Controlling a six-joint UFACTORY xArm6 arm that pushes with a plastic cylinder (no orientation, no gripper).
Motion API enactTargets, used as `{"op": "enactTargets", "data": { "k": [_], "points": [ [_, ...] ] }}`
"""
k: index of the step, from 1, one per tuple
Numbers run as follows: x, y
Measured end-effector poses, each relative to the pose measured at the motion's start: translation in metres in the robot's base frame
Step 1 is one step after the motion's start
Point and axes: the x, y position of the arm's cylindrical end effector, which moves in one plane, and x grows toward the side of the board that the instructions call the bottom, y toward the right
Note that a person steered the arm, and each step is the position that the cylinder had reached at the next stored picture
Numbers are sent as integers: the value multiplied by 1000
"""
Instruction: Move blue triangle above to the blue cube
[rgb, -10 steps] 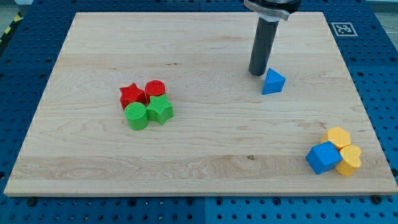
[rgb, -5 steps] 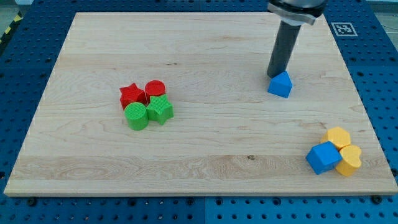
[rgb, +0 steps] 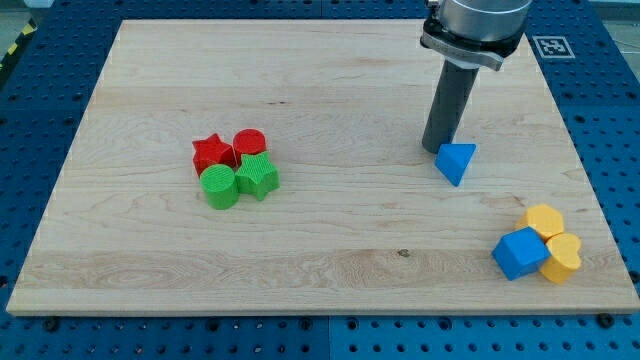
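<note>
The blue triangle (rgb: 456, 161) lies on the wooden board (rgb: 330, 90) at the view's right of centre. My tip (rgb: 436, 149) rests just at its upper left, touching or nearly touching it. The blue cube (rgb: 519, 253) sits near the board's lower right corner, below and to the right of the triangle, well apart from it.
Two yellow blocks (rgb: 545, 221) (rgb: 562, 256) press against the blue cube's right side. At the view's left of centre sits a cluster: a red star (rgb: 211, 153), a red cylinder (rgb: 249, 144), a green cylinder (rgb: 219, 186) and a green star (rgb: 258, 176).
My tip moved right and down along the board, and the blue triangle slid right and down with it, turning as it went. The other blocks have not moved.
</note>
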Motion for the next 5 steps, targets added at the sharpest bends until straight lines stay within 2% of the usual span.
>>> {"op": "enactTargets", "data": {
  "k": [3,5],
  "points": [
    [39,5],
    [41,28]
  ]
}}
